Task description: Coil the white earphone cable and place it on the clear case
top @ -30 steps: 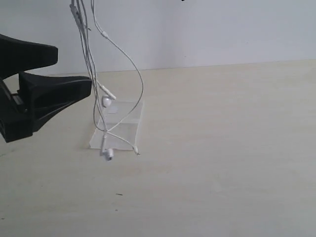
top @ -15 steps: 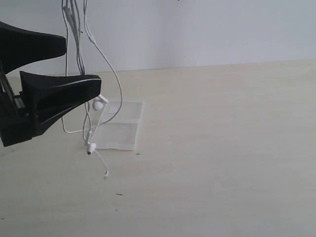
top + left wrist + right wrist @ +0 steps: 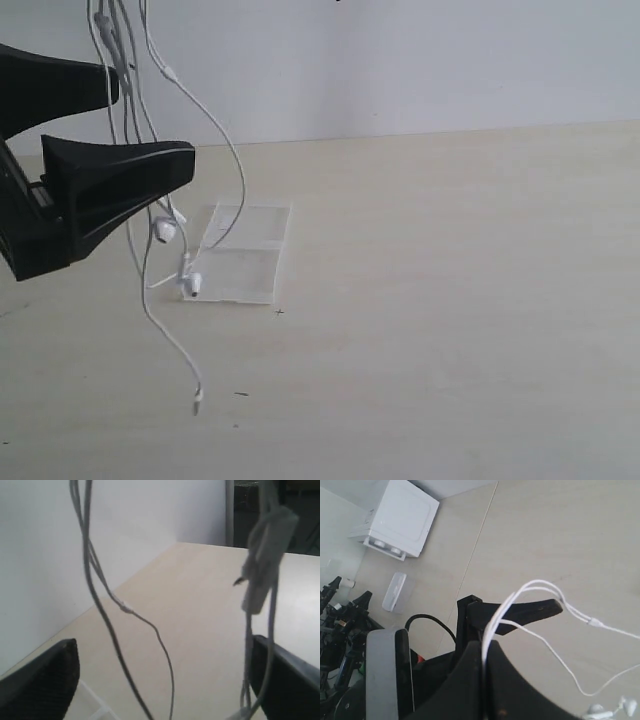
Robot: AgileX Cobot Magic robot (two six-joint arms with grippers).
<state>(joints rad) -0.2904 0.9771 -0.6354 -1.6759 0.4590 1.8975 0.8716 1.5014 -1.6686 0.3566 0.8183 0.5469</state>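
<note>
The white earphone cable (image 3: 212,122) hangs in several strands from above the exterior view's top edge. Its two earbuds (image 3: 163,229) (image 3: 194,283) dangle at the left edge of the clear case (image 3: 245,262), which lies flat on the table. The plug (image 3: 197,402) hangs low, in front of the case. My left gripper (image 3: 157,122) is open, with strands hanging between its fingers; the left wrist view shows the cable (image 3: 92,565) and inline remote (image 3: 265,555) there. My right gripper (image 3: 485,650) is shut on the cable (image 3: 535,587), high above the table.
The pale wooden table (image 3: 450,300) runs to a white wall behind. In the right wrist view a white box (image 3: 400,525) and a small pale oblong object (image 3: 395,592) lie beyond the table edge, with dark equipment (image 3: 345,630) nearby.
The hanging cable has swung left. The earbuds moved from over the case to its left edge, and the plug end dropped lower toward the front. The left gripper stays open.
</note>
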